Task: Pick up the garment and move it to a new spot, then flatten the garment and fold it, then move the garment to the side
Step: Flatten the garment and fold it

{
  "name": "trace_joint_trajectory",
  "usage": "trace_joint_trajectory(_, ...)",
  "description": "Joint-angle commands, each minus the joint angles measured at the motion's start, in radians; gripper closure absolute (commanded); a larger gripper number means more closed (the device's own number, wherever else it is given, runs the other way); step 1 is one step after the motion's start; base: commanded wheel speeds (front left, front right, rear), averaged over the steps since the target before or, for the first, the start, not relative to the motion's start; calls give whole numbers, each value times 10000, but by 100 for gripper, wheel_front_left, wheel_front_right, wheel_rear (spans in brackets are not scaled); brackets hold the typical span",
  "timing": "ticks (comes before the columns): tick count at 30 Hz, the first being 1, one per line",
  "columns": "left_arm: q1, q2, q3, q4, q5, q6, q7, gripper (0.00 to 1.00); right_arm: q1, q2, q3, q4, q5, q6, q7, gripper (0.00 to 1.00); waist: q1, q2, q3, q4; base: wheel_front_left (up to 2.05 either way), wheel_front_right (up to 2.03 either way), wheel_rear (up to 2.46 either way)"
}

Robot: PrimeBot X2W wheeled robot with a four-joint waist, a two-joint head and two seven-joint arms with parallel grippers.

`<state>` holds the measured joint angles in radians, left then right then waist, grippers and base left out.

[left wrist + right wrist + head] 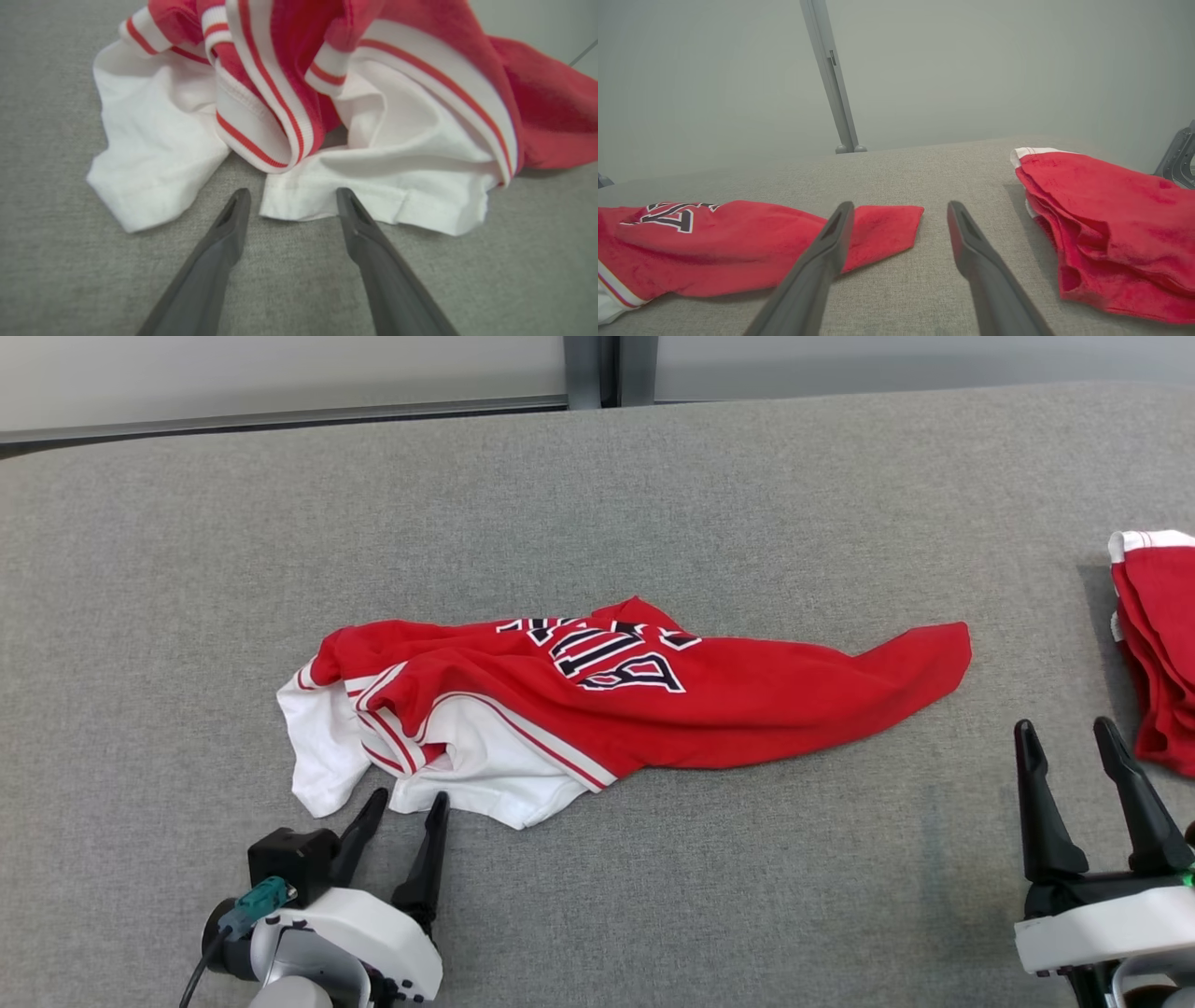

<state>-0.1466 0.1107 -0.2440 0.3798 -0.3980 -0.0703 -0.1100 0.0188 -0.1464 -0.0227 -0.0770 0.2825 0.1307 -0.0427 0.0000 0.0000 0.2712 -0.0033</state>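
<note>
Grey tabletop (653, 485), one job on it.

Shirt (653, 719), red with white sleeves and striped trim, lies crumpled in the middle of the frame. Its long axis runs left to right: the white sleeve end is bunched at centre-left, and the red tail tapers to a point at centre-right. Dark lettering faces up but is creased over.

Left pincer (408, 796), lower left of frame: released, prongs spread, nothing between them. Its tips point up the frame at the white hem directly ahead. From the wrist camera one tip sits at the very edge of that hem; whether it touches, cannot tell.

Right pincer (1064, 725), lower right: also released and empty. The red tail is up and to its left, clearly apart. A stack of folded red cloth (1158, 644) sits at the right edge, just beside this pincer.

Judgement: the left arm is much the nearer. A short push forward would put the hem between its prongs for the lift. The shirt is not yet flat or folded.
</note>
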Motion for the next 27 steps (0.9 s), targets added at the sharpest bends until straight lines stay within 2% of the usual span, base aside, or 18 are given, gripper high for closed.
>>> trace_joint_trajectory(1,-201,42,-11,149,-58,-68,-81,100,-100,-21,-125,120,81,-2,-34,0,0,0,60,-5,0,0,0)
trace_joint_trajectory(10,-706,-2,-112,608,-45,-151,-542,100,-550,-457,-730,1492,268,0,-138,0,0,0,371,274,0,0,0)
trace_joint_trajectory(11,-847,-6,-149,626,-54,-181,-595,100,-897,-682,-591,1979,393,-2,-143,0,0,0,514,356,0,0,0)
trace_joint_trajectory(17,-1186,-66,-321,743,-55,-232,-734,100,-2102,-1088,400,3636,799,-2,-146,0,0,0,783,571,0,0,0)
trace_joint_trajectory(24,-1304,-67,-393,821,-103,-261,-905,100,-2941,-1309,1262,4801,1124,-2,-619,0,0,0,877,656,0,0,0)
trace_joint_trajectory(26,-1327,-69,-415,824,-111,-262,-936,100,-3140,-1379,1475,5086,1251,-2,-754,73,0,0,891,676,0,0,0)
trace_joint_trajectory(27,-1346,-66,-418,810,-118,-266,-961,100,-3225,-1426,1559,5197,1304,-2,-806,100,0,0,897,688,0,0,0)
